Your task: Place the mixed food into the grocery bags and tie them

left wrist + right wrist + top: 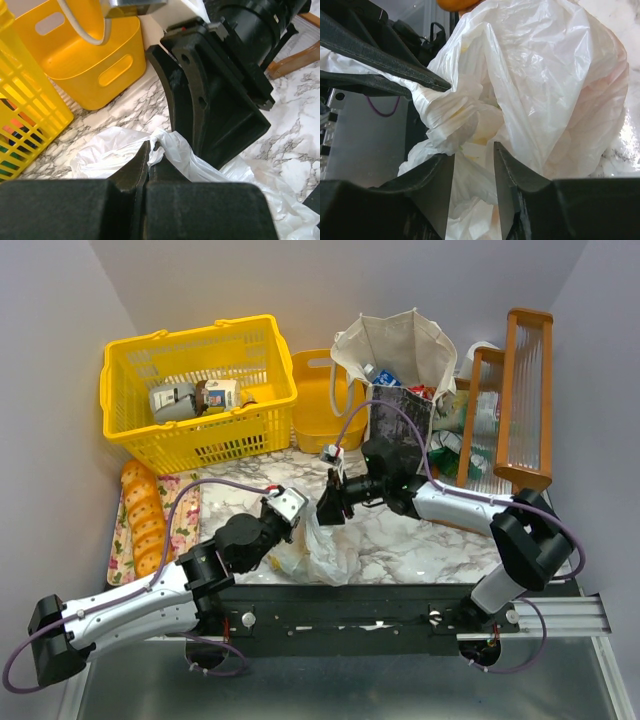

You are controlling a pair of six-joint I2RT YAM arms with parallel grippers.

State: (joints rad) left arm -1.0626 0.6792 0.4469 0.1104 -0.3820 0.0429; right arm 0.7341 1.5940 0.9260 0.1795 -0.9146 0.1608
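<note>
The thin white plastic bag (pixel 327 556) lies on the marble top between my two grippers, with pale orange shapes showing through its film (pixel 545 75). My left gripper (pixel 303 527) is shut on a twisted strip of the bag (pixel 167 142) at its mouth. My right gripper (pixel 323 513) is open, its jaws standing either side of a bunched fold of the bag (pixel 470 120), right opposite the left one. The end of a bread loaf shows at the top edge of the right wrist view. The beige canvas tote (pixel 403 360) stands at the back, with a blue-labelled bottle (pixel 381 374) in its mouth.
A yellow basket (pixel 135 410) holding cartons stands at the back left, a small yellow bin (pixel 312 405) beside it. Bread loaves (pixel 143 520) lie on a flowered cloth at the left. A wooden rack (pixel 525 390) and some packets stand at the right.
</note>
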